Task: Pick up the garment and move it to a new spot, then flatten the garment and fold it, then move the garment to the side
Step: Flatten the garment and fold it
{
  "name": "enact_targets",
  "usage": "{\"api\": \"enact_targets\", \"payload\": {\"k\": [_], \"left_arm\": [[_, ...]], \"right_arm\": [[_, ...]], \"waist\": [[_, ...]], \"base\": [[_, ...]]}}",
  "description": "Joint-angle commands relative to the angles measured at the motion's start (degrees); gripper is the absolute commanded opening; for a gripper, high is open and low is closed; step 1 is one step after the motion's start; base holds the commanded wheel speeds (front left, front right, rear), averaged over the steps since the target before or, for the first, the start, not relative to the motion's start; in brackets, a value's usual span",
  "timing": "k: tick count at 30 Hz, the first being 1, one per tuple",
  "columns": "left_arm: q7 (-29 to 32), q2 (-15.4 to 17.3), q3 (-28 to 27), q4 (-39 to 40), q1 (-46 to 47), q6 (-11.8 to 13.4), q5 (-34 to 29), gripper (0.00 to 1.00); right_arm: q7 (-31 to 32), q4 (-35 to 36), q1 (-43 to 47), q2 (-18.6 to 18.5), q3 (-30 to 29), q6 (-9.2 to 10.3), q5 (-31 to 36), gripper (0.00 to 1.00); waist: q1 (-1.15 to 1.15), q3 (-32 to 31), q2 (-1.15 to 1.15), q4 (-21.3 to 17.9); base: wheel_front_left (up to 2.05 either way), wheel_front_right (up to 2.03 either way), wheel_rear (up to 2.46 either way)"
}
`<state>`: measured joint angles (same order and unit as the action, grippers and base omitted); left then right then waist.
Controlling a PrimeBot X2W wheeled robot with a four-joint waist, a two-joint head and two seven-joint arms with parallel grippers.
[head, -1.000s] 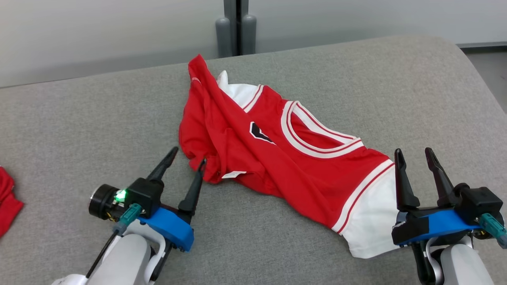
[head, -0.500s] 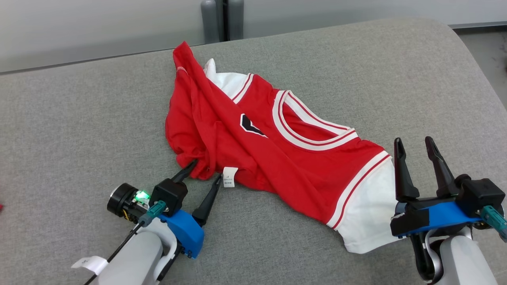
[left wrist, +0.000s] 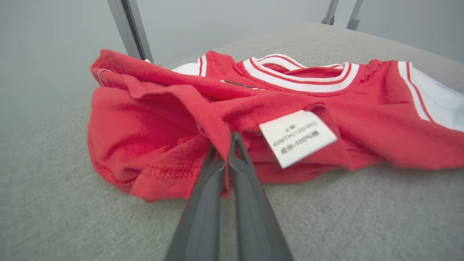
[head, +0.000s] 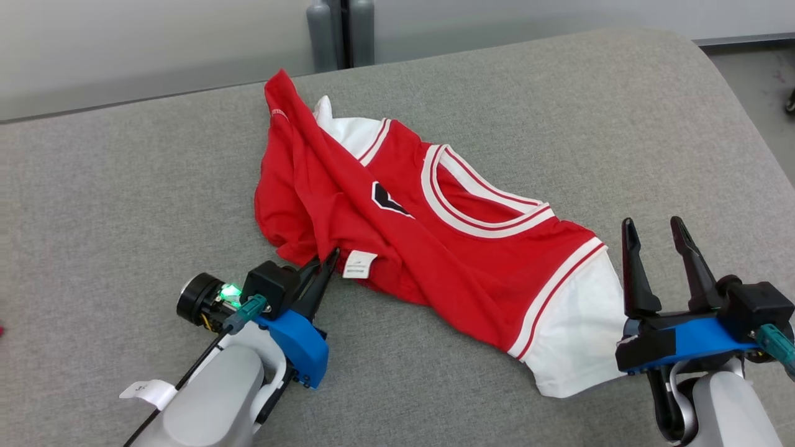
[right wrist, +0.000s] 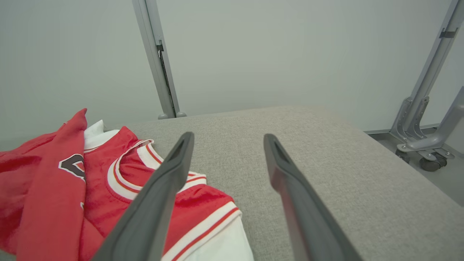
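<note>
A red garment (head: 397, 230) with white sleeves, a white-striped collar and a small black emblem lies crumpled across the grey cushioned surface (head: 124, 186). My left gripper (head: 324, 261) is shut on a fold of its red lower hem, just left of a white care label (head: 359, 264). In the left wrist view the two fingers pinch the red fabric (left wrist: 223, 143) beside the label (left wrist: 297, 136). My right gripper (head: 655, 230) stands open beside the white sleeve (head: 577, 335), holding nothing; its spread fingers (right wrist: 166, 181) hover above the grey surface.
The grey surface curves down at its right end (head: 733, 105). Grey metal posts (head: 329, 31) stand behind it against a pale wall. A wheeled metal frame base (right wrist: 424, 152) sits on the floor to the right.
My left gripper moved down to the garment's hem and shut on the red fabric beside the label. The head camera shifted a little. The right gripper stayed open in place.
</note>
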<state>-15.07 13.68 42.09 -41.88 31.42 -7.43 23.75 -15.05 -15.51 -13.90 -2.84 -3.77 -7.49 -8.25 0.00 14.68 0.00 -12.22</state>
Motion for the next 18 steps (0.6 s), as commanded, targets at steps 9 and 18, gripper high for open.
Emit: {"api": "enact_targets", "payload": {"k": [9,18], "left_arm": [[-0.1,2.6,-4.2,12.1,-8.0,0.2,-0.1,0.00],[0.0,6.1,-5.8,22.7,-17.1,2.3,-1.0,0.00]], "right_arm": [[-0.2,-1.6,2.9,-0.1,-1.3,-0.01,0.4,1.00],[-0.2,-2.7,4.2,-0.1,-1.8,-0.01,0.7,1.00]], "waist": [[0.00,-5.4,0.00,4.6],[0.00,-8.7,0.00,10.1]], "base": [[0.00,0.00,0.00],[0.00,0.00,0.00]]}}
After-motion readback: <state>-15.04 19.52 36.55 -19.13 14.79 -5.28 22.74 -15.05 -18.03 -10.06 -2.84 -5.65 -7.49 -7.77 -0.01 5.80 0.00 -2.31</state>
